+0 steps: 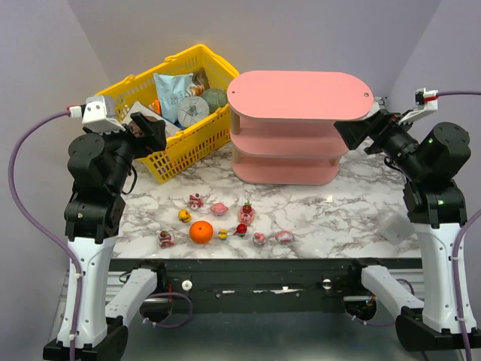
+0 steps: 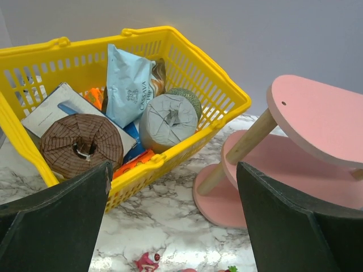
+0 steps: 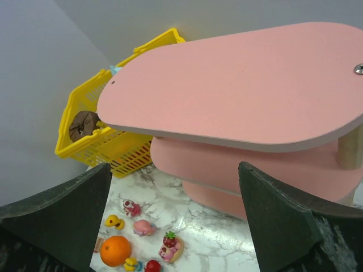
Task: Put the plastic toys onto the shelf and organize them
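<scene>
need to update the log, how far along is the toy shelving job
Done: nothing yet; the visible boards of the shelf are bare. In hand: nothing; the left pincer and right pincer are both open and empty, raised off the table. Left: all the plastic toys, scattered on the table near the orange ball, must go onto the shelf.

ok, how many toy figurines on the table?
9 figurines, all on the table. Back row: red-white toy, pink toy, strawberry toy. Around the orange ball: yellow toy, small yellow toy, red toy, pink-red toy. Right: two pink toys. None seems hidden.
</scene>
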Motion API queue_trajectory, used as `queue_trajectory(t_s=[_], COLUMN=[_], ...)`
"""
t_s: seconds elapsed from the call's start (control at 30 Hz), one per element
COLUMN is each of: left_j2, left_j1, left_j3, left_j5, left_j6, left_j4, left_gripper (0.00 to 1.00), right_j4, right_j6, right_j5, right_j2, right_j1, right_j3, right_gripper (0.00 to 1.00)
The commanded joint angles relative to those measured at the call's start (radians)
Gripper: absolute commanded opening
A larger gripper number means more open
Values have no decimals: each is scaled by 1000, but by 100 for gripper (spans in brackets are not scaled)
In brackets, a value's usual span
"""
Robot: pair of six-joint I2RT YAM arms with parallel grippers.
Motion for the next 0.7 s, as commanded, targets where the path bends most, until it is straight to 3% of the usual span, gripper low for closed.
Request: queue_trajectory(t_s=[0.0,0.23,0.47,0.67], left_j2=[-17,-109,-152,-152], left_j1=[5,5,5,5], left_j3=[-15,-162,-234,-275], left_j5=[-45,-9,50,90], left_j6=[20,46,70,60], left_j4=[-31,27,40,57], left_gripper=[99,99,99,99], right_j4=[-71,-105,-186,-199], right_j6=[-23,-57,-82,-11], right_j5=[-32,-21,264,393], right_j2=[-12,-85,-159,-203], right_j1=[-3,44,348,515], right_j3=[-6,-84,-165,-352], right_gripper=[100,100,100,96])
